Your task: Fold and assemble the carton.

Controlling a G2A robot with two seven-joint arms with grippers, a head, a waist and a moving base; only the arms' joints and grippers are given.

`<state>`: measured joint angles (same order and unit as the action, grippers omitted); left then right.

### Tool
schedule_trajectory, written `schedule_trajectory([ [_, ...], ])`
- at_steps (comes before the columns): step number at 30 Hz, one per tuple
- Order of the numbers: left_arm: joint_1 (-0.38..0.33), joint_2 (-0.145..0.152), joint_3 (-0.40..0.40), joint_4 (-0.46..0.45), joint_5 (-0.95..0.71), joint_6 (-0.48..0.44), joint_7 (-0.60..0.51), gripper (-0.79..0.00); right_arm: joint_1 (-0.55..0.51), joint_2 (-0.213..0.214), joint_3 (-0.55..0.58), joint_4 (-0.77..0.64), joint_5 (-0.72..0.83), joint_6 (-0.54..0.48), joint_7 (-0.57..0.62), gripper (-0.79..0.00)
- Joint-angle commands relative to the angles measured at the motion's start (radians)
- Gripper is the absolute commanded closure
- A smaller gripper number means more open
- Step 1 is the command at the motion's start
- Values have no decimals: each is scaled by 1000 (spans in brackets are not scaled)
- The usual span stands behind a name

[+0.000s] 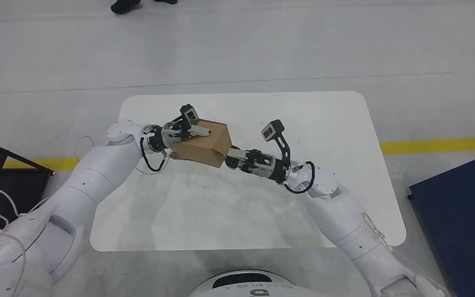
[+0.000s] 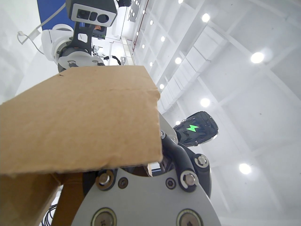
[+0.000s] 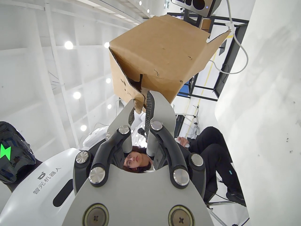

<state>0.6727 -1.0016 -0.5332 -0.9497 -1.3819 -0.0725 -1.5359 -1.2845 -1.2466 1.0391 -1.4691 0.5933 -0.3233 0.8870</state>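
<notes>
A brown carton (image 1: 202, 142) is held above the white table (image 1: 334, 126) between my two arms. My left gripper (image 1: 194, 131) is shut on its left side, with one finger lying across the top panel. In the left wrist view a flat carton panel (image 2: 82, 118) hides the fingertips. My right gripper (image 1: 231, 157) is slightly open at the carton's near right corner. The right wrist view shows the carton (image 3: 160, 55) as a formed box with a loose flap sticking out, and my right gripper's parted fingers around a torn lower flap.
The table's rounded front edge (image 1: 245, 249) lies near my body. A yellow floor line (image 1: 427, 145) runs past the table's right side, with a dark blue mat (image 1: 445, 200) below it. A black frame (image 1: 15, 167) stands at the left.
</notes>
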Motion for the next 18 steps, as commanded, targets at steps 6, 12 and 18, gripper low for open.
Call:
schedule_trajectory([
  [6, 3, 2, 2, -3, 17, 2, 0, 0, -22, 13, 29, -33, -107, 37, -33, -462],
  [12, 0, -4, 11, -4, 25, 10, 0, 0, -33, 17, 22, -64, -169, 78, -51, -508],
  [18, 5, -13, 17, -10, 2, 17, 0, 0, -27, 14, 3, -70, -185, 89, -65, -570],
])
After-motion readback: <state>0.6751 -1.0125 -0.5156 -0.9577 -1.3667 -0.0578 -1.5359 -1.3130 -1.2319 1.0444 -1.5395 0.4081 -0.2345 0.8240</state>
